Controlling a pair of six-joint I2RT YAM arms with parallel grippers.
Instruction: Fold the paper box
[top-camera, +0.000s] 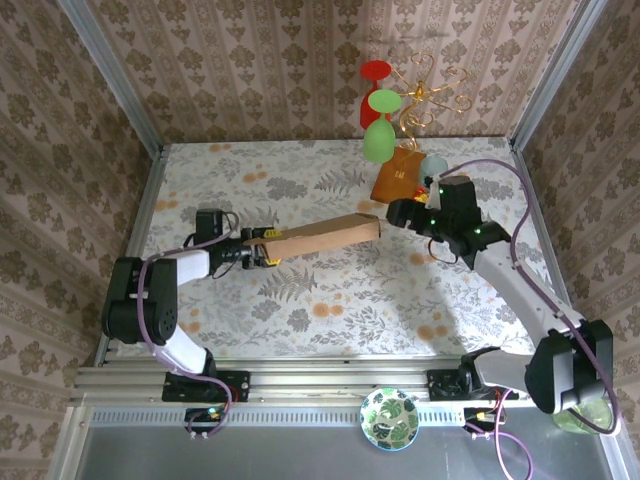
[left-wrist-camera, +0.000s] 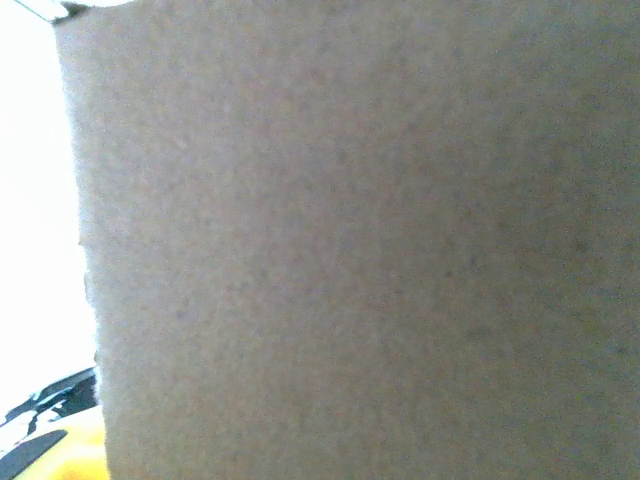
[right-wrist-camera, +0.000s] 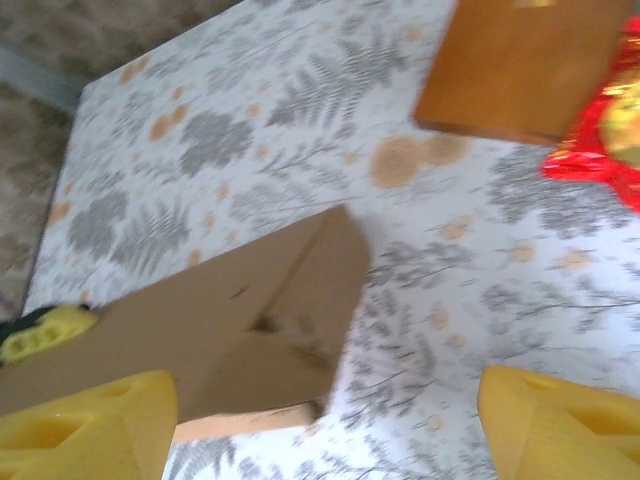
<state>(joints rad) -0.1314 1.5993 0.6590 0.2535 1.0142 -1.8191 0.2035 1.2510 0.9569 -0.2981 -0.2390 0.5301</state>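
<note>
Two grippers at opposite ends of the paper box (top-camera: 320, 237), which spans mid-table. We see the left gripper (top-camera: 262, 252) clamped on its left end, jaws partway apart around the cardboard. Right gripper (top-camera: 396, 213): jaws wide, just beside the right end, holding nothing. Orange-brown packet (top-camera: 397, 177) lies behind. Table (top-camera: 300, 300) has a floral cloth; patterned wallpaper (top-camera: 250, 60) on the walls.

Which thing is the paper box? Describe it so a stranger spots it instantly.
On the floral table, look between the left gripper and right gripper. The paper box is the long plain brown cardboard slab there, far bigger and duller than the small orange packet beyond it.
</note>
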